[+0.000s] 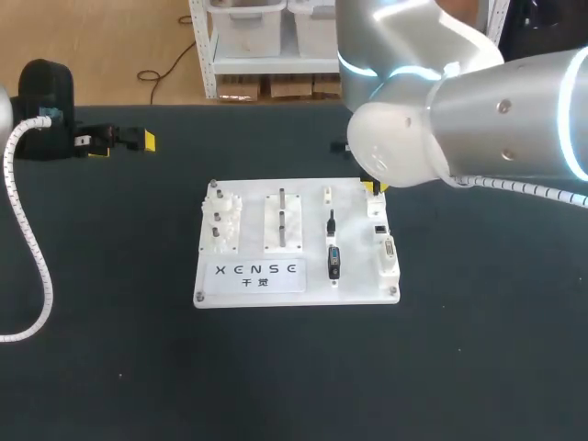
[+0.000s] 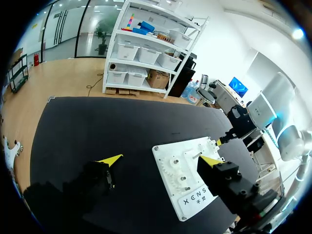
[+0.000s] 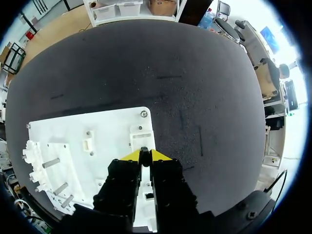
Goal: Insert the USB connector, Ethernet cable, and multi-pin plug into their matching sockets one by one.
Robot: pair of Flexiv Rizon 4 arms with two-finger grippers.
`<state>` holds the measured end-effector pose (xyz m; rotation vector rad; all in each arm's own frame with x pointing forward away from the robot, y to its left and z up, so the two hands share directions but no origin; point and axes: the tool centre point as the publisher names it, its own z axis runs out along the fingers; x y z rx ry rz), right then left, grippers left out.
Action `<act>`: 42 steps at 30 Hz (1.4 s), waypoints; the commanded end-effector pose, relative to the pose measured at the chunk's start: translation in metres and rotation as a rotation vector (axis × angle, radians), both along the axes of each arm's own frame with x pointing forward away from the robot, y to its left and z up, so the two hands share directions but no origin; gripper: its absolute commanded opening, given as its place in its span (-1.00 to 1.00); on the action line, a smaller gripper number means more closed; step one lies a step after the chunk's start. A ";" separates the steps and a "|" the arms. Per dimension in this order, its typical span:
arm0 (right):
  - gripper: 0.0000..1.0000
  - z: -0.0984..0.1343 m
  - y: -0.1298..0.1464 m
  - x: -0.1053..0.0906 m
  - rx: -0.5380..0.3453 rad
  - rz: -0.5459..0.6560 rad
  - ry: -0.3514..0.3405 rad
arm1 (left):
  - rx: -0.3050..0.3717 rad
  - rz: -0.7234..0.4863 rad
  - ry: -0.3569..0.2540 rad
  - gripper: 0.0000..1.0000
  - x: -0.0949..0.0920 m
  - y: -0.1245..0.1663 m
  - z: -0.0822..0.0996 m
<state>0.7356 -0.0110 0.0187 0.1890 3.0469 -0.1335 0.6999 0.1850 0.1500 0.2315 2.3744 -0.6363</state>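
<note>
The white socket board (image 1: 305,195) lies mid-table. Its right column carries the sockets (image 1: 379,228). In the middle column sit a thin black cable plug (image 1: 331,220) and the black multi-pin plug (image 1: 333,263). My right gripper (image 1: 372,187) hangs over the board's far right corner, mostly hidden by its arm. In the right wrist view the right gripper (image 3: 145,154) is shut on a small black connector (image 3: 144,150), likely the USB one, just above a white socket block (image 3: 141,138). My left gripper (image 1: 119,145) is open and holds nothing, far left of the board (image 2: 192,161).
Upright pegs and gear pieces (image 1: 221,220) fill the board's left part, with three metal posts (image 1: 282,216) beside them. A white coiled cable (image 1: 37,266) runs along the table's left side. Dark tabletop surrounds the board on all sides.
</note>
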 end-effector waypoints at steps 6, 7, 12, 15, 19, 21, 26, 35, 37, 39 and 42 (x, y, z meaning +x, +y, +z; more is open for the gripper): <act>-1.00 -0.022 0.000 -0.006 -0.009 -0.005 0.016 | 0.000 0.000 0.000 1.00 0.000 0.000 0.000; -0.91 -0.018 0.000 -0.006 -0.008 -0.007 0.010 | 0.000 0.000 0.000 1.00 0.000 0.000 0.000; 1.00 0.016 0.007 -0.006 0.028 -0.032 -0.040 | 0.000 0.000 0.000 1.00 0.000 0.000 0.000; 1.00 0.034 0.016 -0.009 0.032 -0.016 -0.066 | 0.000 0.000 0.000 1.00 0.000 0.000 0.000; 1.00 0.047 0.031 -0.018 0.039 0.020 -0.078 | 0.000 0.000 0.000 1.00 0.000 0.000 0.000; 1.00 0.050 0.040 -0.025 0.042 0.041 -0.073 | 0.000 0.000 0.000 1.00 0.000 0.000 0.000; 1.00 0.044 0.064 -0.045 0.048 0.118 -0.047 | 0.000 0.000 0.000 1.00 0.000 0.000 0.000; 1.00 0.024 0.078 -0.063 0.086 0.163 0.019 | 0.000 0.000 0.000 1.00 0.000 0.000 0.000; 1.00 0.020 0.078 -0.065 0.091 0.171 0.019 | 0.000 0.000 0.000 1.00 0.000 0.000 0.000; 1.00 0.018 0.077 -0.066 0.096 0.178 0.020 | 0.000 0.000 0.000 1.00 0.000 0.000 0.000; 1.00 0.013 0.077 -0.069 0.097 0.182 0.021 | 0.000 0.000 0.000 1.00 0.000 0.000 0.000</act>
